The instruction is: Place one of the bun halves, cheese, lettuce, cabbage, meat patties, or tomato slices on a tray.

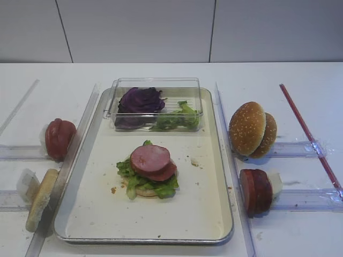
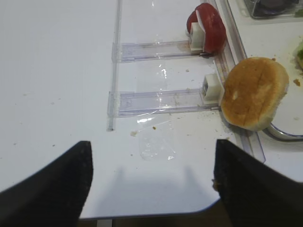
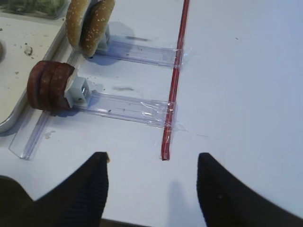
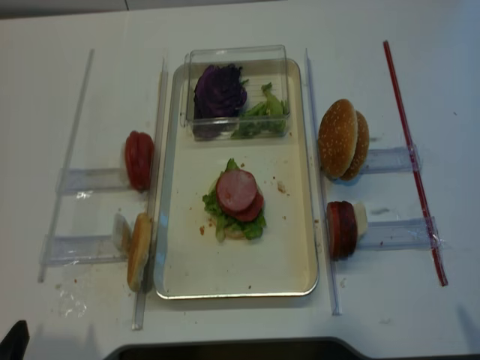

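Right gripper [image 3: 151, 189], right wrist view: jaws spread, empty, above bare table short of meat patties [image 3: 49, 85] standing on edge beside tray [image 3: 19, 111].
Left gripper [image 2: 151, 182], left wrist view: likewise spread, near bun half [image 2: 253, 92].
Overhead views: stack [image 1: 149, 170] on tray (bun base, lettuce, two patties). Next, judged: picking another ingredient.

A: Even, bright overhead light; soft shadows only, falling near the right gripper [image 3: 151, 161] on the white table [image 3: 246, 75].

B: Glare on the clear plastic rails [image 2: 161, 97]. The second high view looks softer, duller, slightly blurred.
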Action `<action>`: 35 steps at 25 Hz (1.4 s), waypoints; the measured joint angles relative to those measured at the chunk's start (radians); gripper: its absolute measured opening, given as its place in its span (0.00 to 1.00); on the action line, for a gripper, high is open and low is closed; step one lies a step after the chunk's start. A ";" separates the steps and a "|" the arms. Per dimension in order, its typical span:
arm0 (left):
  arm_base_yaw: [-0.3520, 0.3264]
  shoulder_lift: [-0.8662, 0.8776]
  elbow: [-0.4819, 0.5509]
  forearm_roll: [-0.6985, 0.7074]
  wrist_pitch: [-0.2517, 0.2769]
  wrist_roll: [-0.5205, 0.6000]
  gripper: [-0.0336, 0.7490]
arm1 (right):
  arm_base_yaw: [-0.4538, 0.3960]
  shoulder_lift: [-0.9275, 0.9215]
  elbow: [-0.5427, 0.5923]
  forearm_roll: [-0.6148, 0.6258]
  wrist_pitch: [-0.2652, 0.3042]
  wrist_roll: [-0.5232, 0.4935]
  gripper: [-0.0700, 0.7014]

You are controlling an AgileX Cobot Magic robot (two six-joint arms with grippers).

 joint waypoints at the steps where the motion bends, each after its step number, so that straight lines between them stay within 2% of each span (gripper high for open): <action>1: 0.000 0.000 0.000 0.000 0.000 0.000 0.67 | 0.000 0.000 0.000 0.000 0.000 0.000 0.66; 13: 0.000 0.000 0.000 0.000 0.000 0.000 0.67 | 0.000 0.000 0.000 -0.002 -0.002 0.002 0.70; 35: 0.000 0.000 0.000 -0.006 0.000 0.000 0.67 | 0.000 0.000 0.000 -0.002 -0.002 0.002 0.70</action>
